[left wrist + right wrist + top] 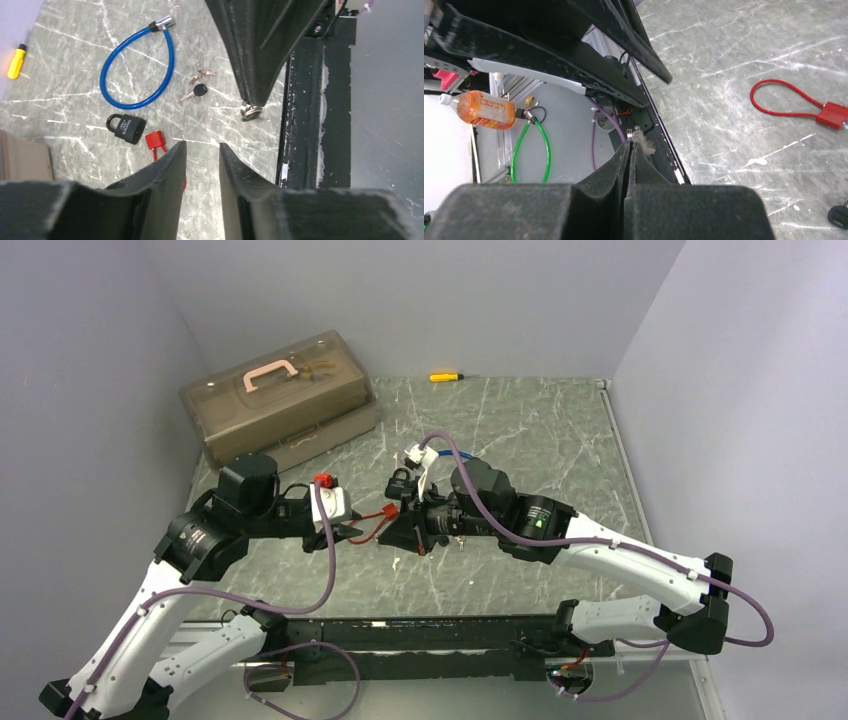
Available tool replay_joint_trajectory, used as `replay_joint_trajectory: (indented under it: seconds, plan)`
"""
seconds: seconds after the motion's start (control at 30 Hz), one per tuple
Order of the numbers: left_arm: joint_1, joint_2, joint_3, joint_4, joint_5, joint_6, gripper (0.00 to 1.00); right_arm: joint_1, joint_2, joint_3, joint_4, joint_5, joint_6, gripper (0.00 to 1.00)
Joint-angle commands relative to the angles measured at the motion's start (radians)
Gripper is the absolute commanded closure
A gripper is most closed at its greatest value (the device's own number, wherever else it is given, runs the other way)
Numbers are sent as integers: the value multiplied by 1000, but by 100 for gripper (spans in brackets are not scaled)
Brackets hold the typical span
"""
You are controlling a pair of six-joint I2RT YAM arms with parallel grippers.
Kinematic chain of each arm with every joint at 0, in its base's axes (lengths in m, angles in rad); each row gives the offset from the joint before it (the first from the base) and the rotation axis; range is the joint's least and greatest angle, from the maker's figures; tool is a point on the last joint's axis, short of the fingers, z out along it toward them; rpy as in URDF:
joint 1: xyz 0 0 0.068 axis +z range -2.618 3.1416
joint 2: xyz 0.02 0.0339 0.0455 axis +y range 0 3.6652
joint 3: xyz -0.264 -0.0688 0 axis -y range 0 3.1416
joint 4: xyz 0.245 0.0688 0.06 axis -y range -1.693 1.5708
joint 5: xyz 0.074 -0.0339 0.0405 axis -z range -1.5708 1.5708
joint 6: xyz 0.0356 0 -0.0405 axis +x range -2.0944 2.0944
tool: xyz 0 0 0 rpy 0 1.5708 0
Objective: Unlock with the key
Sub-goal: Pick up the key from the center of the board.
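Right gripper [630,148]: jaws pressed together, pinching a small silver key [638,135] by its edge at the very tips. Left gripper [202,156]: jaws apart, nothing between them.

Red cable lock with a red block body [155,139] lies loose on the grey marbled table [60,107], just off your left fingertips. Black padlock [126,128] sits beside it.

Risks:
- With so thin a pinch, the key may twist or slip at the keyhole.
- An unheld lock will likely skid when pushed.
- Spare keys [196,91] are near, so check the pairing.
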Motion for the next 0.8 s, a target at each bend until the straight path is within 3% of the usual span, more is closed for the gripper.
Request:
replay_joint_trajectory:
  seconds: [0.0, 0.03, 0.07, 0.2, 0.3, 0.4, 0.63, 0.77]
  plan:
    - [2, -25, 24, 81, -75, -86, 55, 2, -50, -46, 82, 72, 62, 100]
    - [2, -31, 17, 88, -98, -91, 43, 1, -51, -49, 84, 98, 77, 100]
    - [2, -38, 11, 94, -125, -93, 38, -3, -51, -47, 82, 127, 94, 100]
    - [2, -67, 4, 99, -194, -65, 29, -11, -43, -27, 70, 223, 152, 100]
    - [2, -97, 10, 100, -191, -28, 27, -42, -7, 40, -39, 351, 236, 100]
    - [2, -140, 0, 116, -125, 6, 27, -115, 38, 87, -141, 357, 353, 100]
    - [-34, -145, -45, 141, -24, 35, 30, -216, 127, 149, -196, 289, 546, 100]
    - [-112, -107, -78, 132, -44, 59, 32, -309, 151, 70, -90, 114, 690, 100]
